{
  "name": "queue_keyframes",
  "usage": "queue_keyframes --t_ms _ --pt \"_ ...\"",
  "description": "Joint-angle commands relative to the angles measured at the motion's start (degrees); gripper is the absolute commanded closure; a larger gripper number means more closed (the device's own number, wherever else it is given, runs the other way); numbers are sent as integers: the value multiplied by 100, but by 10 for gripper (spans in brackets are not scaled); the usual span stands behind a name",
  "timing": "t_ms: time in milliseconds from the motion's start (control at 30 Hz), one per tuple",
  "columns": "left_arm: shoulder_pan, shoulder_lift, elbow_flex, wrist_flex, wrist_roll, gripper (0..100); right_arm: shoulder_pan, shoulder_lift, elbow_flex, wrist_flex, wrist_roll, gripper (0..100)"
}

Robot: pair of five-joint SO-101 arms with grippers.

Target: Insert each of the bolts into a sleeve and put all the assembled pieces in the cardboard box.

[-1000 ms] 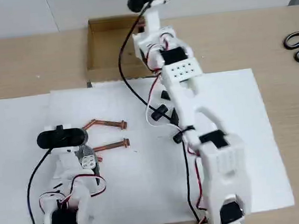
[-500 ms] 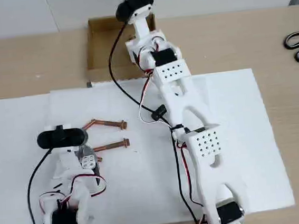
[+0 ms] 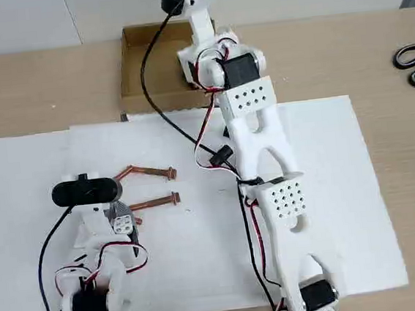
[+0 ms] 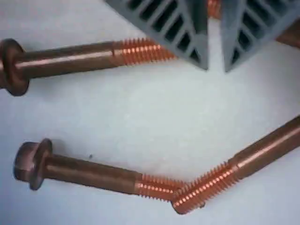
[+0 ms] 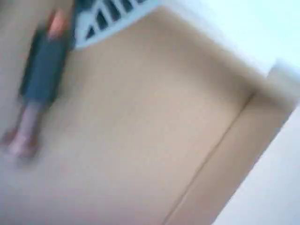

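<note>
Hanging over the white paper [image 3: 203,262], the left gripper [image 4: 215,60] had its jaws drawn almost together, gripping nothing, above the threaded end of one bolt [image 4: 70,55]. Just beyond, two more bolts [image 4: 89,174] lay tip to tip in a V. Farther off, the right gripper [image 5: 101,18] was inside the box [image 3: 148,69] on the wooden table [image 3: 39,83]. A blurred sleeve [image 5: 42,70] with a bolt through it showed beside it, held or not I could not tell. Scissors [image 3: 413,63] lay far right, and a white wall [image 3: 32,18] stood behind.

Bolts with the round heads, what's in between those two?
Only bare white paper lies between the far bolt and the near bolt; the high view shows it.
</note>
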Motion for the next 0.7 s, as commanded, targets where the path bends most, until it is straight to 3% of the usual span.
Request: queue_keyframes --t_ms 0,67,333,500,667 --pt "-9 -62 -13 -141 -9 994 -66 -119 -492 1165 70 909" --pt "-9 -62 -13 -141 -9 994 -66 -268 -484 1640 70 916" --pt "-9 -62 -13 -141 -9 994 180 -831 62 1675 176 935" --pt "-18 -62 -13 -141 -9 994 470 -1429 1327 1675 1099 934" --pt "-18 -62 -13 -132 -9 994 532 -1895 2549 1648 2611 916"
